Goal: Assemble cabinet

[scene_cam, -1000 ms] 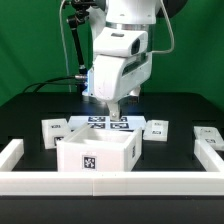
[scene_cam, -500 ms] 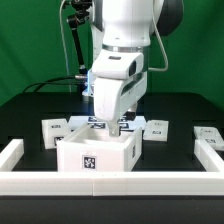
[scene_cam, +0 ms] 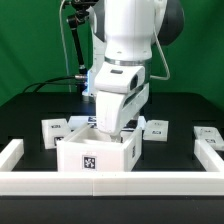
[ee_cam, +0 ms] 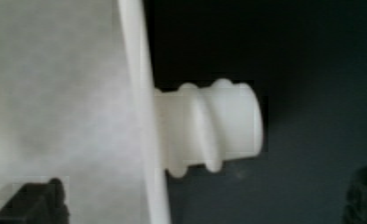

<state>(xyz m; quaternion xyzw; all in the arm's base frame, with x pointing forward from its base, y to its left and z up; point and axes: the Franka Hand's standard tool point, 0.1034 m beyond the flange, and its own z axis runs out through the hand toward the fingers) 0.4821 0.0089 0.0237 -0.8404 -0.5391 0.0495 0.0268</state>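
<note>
The cabinet body (scene_cam: 97, 155) is an open white box with a tag on its front, standing at the front centre of the black table. My gripper (scene_cam: 108, 128) is lowered onto the box's rear wall, and its fingertips are hard to see in the exterior view. In the wrist view the gripper (ee_cam: 201, 205) is open. One dark fingertip (ee_cam: 38, 203) lies over a white wall (ee_cam: 64, 100), the other at the far edge over the dark table. A ribbed white knob (ee_cam: 215, 125) sticks out of that wall.
Small white tagged blocks lie at the exterior view's left (scene_cam: 55, 130), right (scene_cam: 157, 129) and far right (scene_cam: 207, 135). A low white border rail (scene_cam: 110, 185) runs along the front and both sides. The marker board (scene_cam: 81, 121) is mostly hidden behind the arm.
The arm has come down from above the marker board to the cabinet's rear wall. The cabinet and blocks have not moved.
</note>
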